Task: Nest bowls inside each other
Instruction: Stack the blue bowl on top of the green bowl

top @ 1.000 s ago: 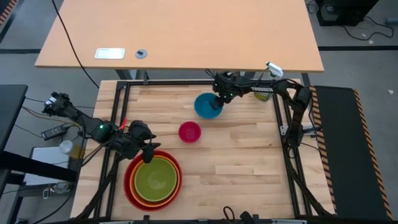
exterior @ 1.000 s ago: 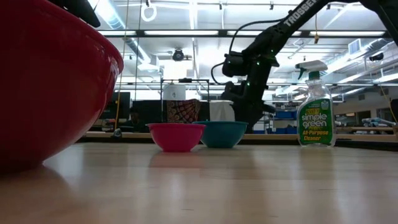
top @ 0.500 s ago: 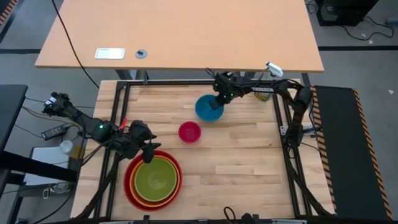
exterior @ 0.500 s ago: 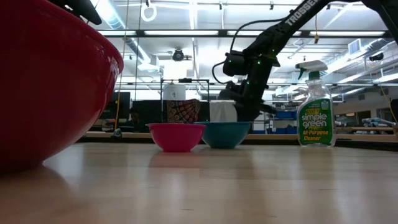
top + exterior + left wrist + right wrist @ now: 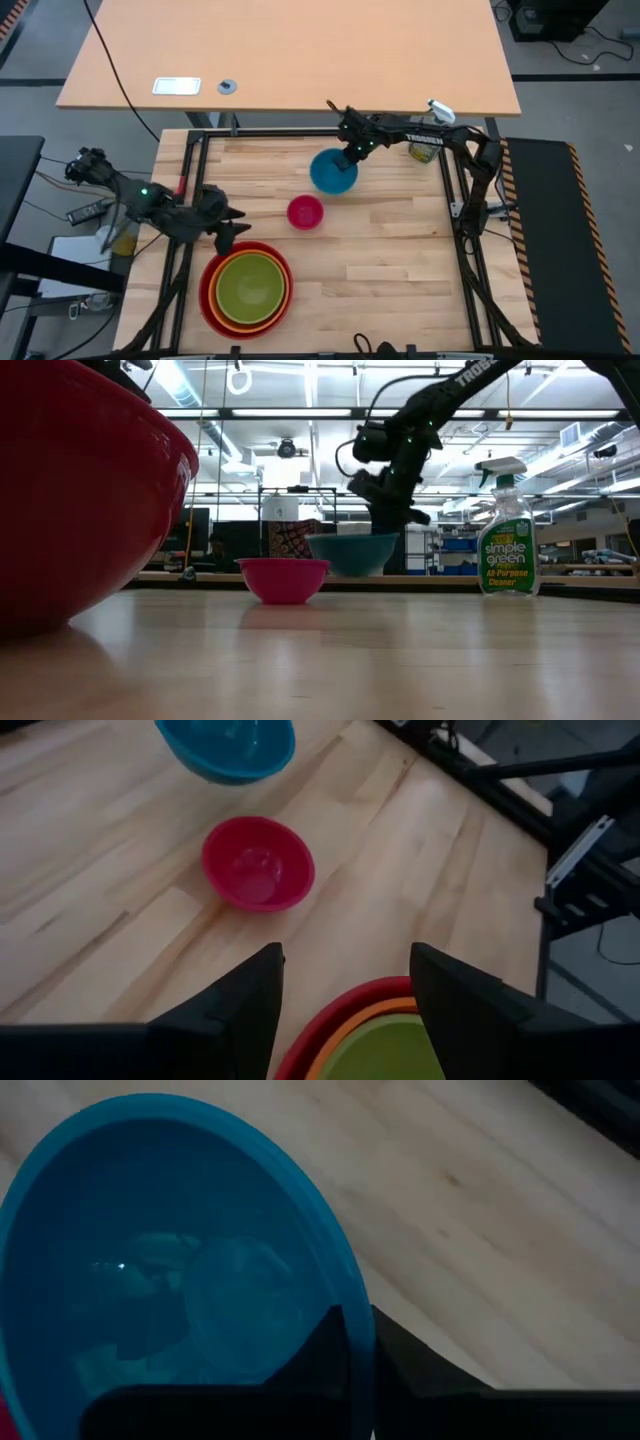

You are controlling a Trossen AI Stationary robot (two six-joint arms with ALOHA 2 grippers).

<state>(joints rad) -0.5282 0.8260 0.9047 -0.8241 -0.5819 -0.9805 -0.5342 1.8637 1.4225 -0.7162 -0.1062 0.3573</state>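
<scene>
The blue bowl (image 5: 333, 172) hangs a little above the table at the far middle, with my right gripper (image 5: 352, 153) shut on its rim; in the low view the blue bowl (image 5: 352, 553) floats behind the pink one. The small pink bowl (image 5: 305, 212) rests on its base on the wood. Red, orange and green bowls sit nested in a stack (image 5: 246, 290) at the near left. My left gripper (image 5: 228, 226) stands open just past the stack's far-left rim, with nothing between its fingers (image 5: 270, 970). My right gripper pinches the blue bowl's rim (image 5: 345, 1280) on its far right side, one finger (image 5: 322, 1342) inside the bowl and the other (image 5: 410, 1360) outside. The fingers come from above, slanting down from the far right. The bowl hangs about level, mouth up, clear of the table.
A clear spray bottle (image 5: 425, 150) with a green label stands at the far right edge, close behind my right arm. Bare wood lies between the pink bowl and the stack and over the table's right half (image 5: 400, 250). A black frame (image 5: 300, 133) rims the table.
My right gripper has shut on the blue bowl's rim and risen, lifting the bowl clear of the table. My left gripper has drawn back toward the table's left edge and a little upward, off the nested stack, staying open.
</scene>
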